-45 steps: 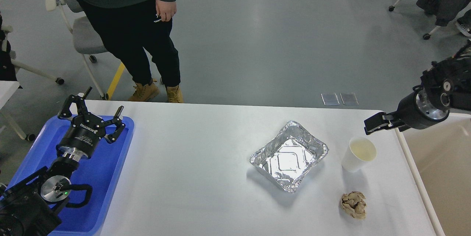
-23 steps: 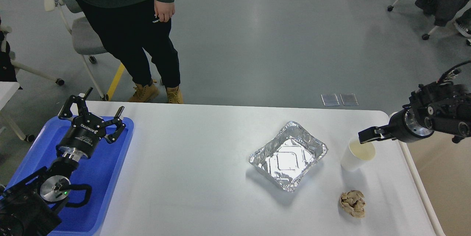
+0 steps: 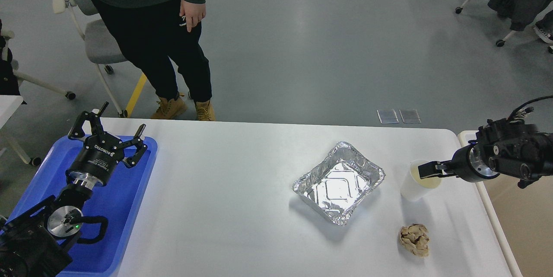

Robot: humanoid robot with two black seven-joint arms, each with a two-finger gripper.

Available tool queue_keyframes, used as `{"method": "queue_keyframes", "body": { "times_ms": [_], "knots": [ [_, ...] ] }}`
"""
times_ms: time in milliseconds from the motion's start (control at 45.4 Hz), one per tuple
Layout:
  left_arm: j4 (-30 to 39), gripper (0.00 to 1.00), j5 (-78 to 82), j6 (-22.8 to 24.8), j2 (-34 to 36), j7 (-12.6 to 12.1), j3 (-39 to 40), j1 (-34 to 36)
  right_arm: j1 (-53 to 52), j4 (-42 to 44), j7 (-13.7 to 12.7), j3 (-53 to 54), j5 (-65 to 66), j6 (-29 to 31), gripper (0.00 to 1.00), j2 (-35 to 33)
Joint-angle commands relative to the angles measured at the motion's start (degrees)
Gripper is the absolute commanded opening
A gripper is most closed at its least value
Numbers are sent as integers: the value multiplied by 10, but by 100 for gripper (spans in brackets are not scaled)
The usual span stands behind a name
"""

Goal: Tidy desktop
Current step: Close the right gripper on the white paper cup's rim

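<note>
The white desktop (image 3: 242,208) holds a crinkled foil tray (image 3: 338,182), a white paper cup (image 3: 418,180) to its right and a crumpled brown paper ball (image 3: 414,239) near the front right. My right gripper (image 3: 426,170) reaches in from the right and its dark tip sits at the cup's rim, over its opening. Its two fingers cannot be told apart. My left gripper (image 3: 122,117) is open and empty, hovering over the blue tray (image 3: 125,208) at the left end of the desktop.
A beige rimmed bin (image 3: 525,225) stands just beyond the desktop's right edge. A person in dark clothes and tan boots (image 3: 170,52) stands behind the far edge, next to a grey wheeled chair (image 3: 93,39). Coats hang at the top right.
My right gripper has come down and slightly left from above the desktop's far right corner to the cup's rim. The left arm, cup, foil tray and paper ball have not moved.
</note>
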State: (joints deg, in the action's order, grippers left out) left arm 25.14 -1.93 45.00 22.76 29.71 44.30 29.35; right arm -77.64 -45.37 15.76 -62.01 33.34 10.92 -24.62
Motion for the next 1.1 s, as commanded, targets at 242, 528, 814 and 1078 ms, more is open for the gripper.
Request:
{"method": "queue_keyframes", "body": {
  "times_ms": [242, 528, 814, 1078],
  "knots": [
    [0, 99, 0, 0, 0, 0, 0, 0, 34, 7, 5, 0, -8, -49, 60, 13],
    [0, 99, 0, 0, 0, 0, 0, 0, 34, 4, 6, -2, -7, -51, 20, 15],
    [0, 99, 0, 0, 0, 0, 0, 0, 30, 2, 8, 0, -8, -50, 0, 19],
    [0, 99, 0, 0, 0, 0, 0, 1, 17, -2, 21, 2, -10, -53, 0, 13]
  ]
}}
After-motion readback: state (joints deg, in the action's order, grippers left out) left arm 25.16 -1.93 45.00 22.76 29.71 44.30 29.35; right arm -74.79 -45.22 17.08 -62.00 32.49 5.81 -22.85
